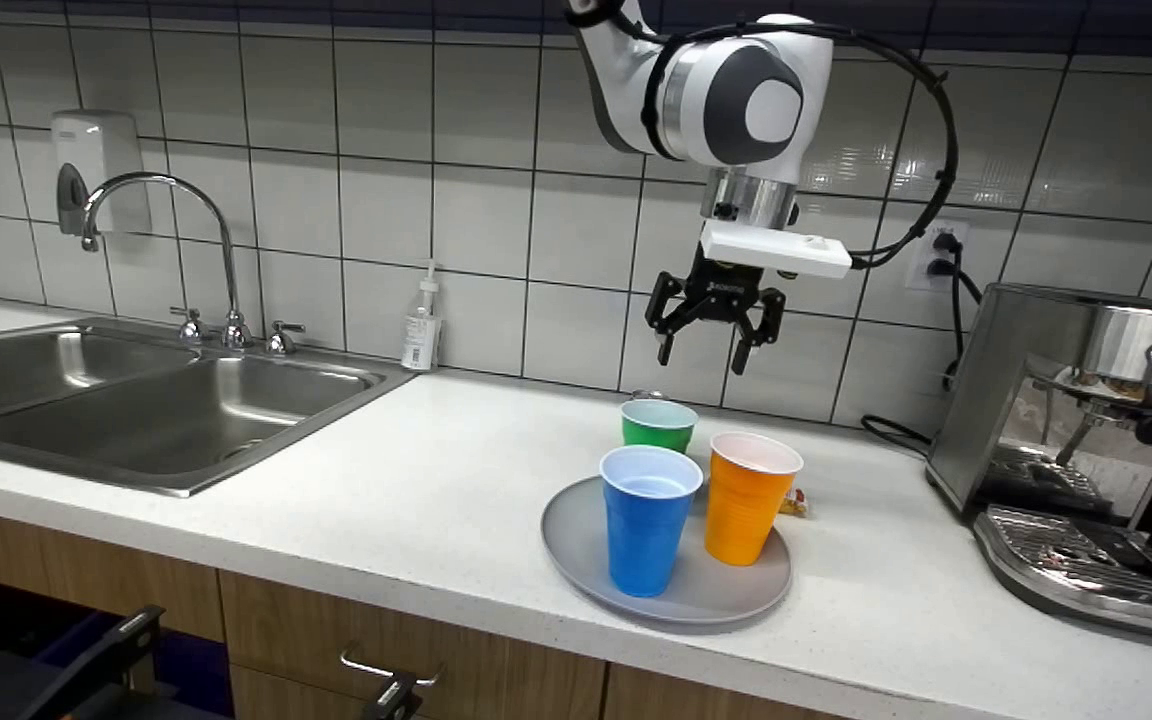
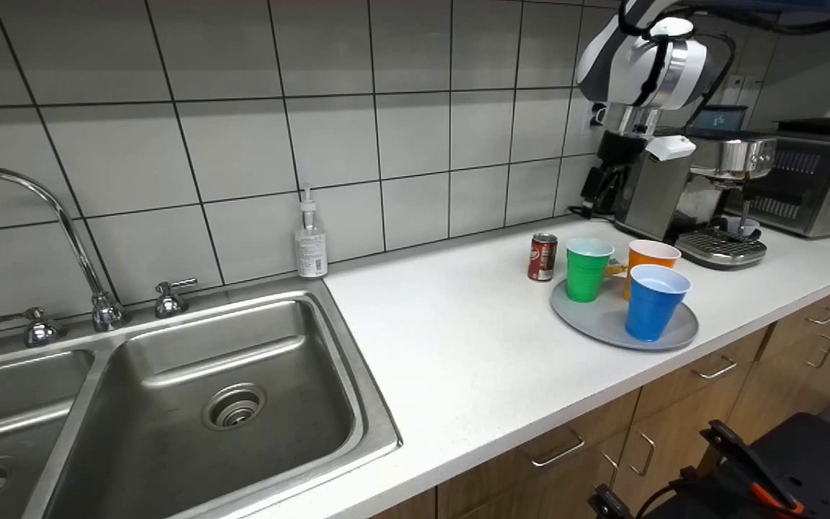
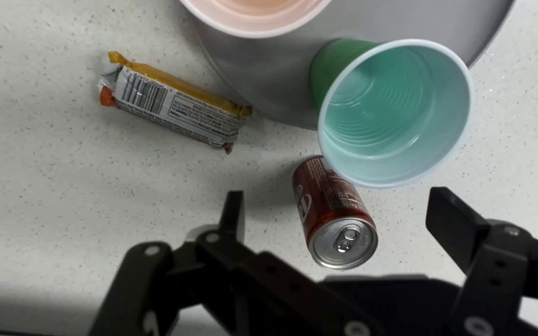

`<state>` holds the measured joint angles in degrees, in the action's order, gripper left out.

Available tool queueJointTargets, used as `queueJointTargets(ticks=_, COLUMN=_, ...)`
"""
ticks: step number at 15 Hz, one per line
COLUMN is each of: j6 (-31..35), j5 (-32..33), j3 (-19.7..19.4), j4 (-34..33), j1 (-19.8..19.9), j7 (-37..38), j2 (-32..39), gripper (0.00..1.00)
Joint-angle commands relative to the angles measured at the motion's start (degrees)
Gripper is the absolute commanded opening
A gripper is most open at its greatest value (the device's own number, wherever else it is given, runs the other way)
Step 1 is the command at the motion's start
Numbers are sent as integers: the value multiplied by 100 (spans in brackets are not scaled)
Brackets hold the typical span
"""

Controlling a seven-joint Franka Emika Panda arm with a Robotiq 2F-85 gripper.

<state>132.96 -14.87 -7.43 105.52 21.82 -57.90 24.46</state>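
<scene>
While the red can [image 3: 327, 200] stands upright on the counter [image 2: 451, 324] below the gripper [image 1: 702, 361], framed between the two fingers in the wrist view, those fingers are spread apart and grip nothing. Expect a stiff, smooth metal wall, prone to slip. Contents cannot be seen; the lid looks unopened, so allow for a heavy load, and limit force in case thin metal dents. Take hold on opposite sides of the upper body, below the lid, keeping clear of the green cup [image 3: 392, 116]. That cup stands just past the can from the gripper, on the gray plate [image 3: 273, 79]; judge it light, soft-walled and easily tipped. Farther from the gripper on the plate stand the orange cup [image 1: 744, 505] and the blue cup [image 1: 648, 530]. To one side of the gripper, near the plate's edge, lies a wrapped bar [image 3: 175, 105].
</scene>
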Motion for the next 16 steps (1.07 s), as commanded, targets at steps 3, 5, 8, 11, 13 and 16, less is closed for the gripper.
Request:
queueJointTargets(ticks=3, j6=513, j5=-214, j3=9, j4=979, j1=11, j7=445, j2=-842, gripper=100)
queueJointTargets(ticks=5, j6=682, j5=-243, j3=-28, j4=1303, j1=-25, j7=638, j2=-1122, gripper=100)
queueJointTargets(ticks=8, j6=876, j5=-149, j3=-101, j4=1822, j1=-101, j7=893, j2=-1580, gripper=100)
queueJointTargets(ticks=11, j6=864, j5=57, j3=-234, j4=2282, j1=-196, j7=1176, j2=-2029, gripper=100)
queueJointTargets(ticks=13, j6=655, j5=337, j3=-341, j4=2529, j1=-263, j7=1355, j2=-2339, gripper=100)
queueJointTargets(ticks=16, j6=467, j5=842, j3=-459, j4=2836, j1=-355, j7=1687, j2=-2728, gripper=100)
